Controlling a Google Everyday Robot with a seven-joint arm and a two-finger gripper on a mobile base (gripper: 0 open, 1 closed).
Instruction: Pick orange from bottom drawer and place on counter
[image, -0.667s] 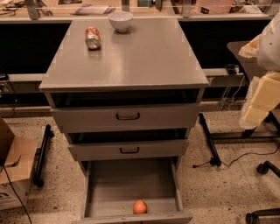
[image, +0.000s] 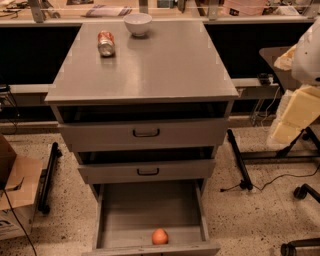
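Observation:
The orange (image: 159, 236) lies on the floor of the open bottom drawer (image: 120, 210), close to its front wall and near the middle. The counter (image: 165, 65) is the broad grey cabinet top above the drawers. My arm's white and cream parts show at the right edge, with the gripper (image: 294, 119) hanging beside the cabinet higher than the top drawer front. It is far from the orange, up and to the right of it, and holds nothing that I can see.
A red-and-silver can (image: 105, 43) lies on its side and a white bowl (image: 137, 23) stands at the counter's back left. Two closed drawer fronts with black handles (image: 146, 132) are above the open drawer. A cardboard box (image: 15, 195) is at left; black stand legs and cables (image: 239, 160) are at right.

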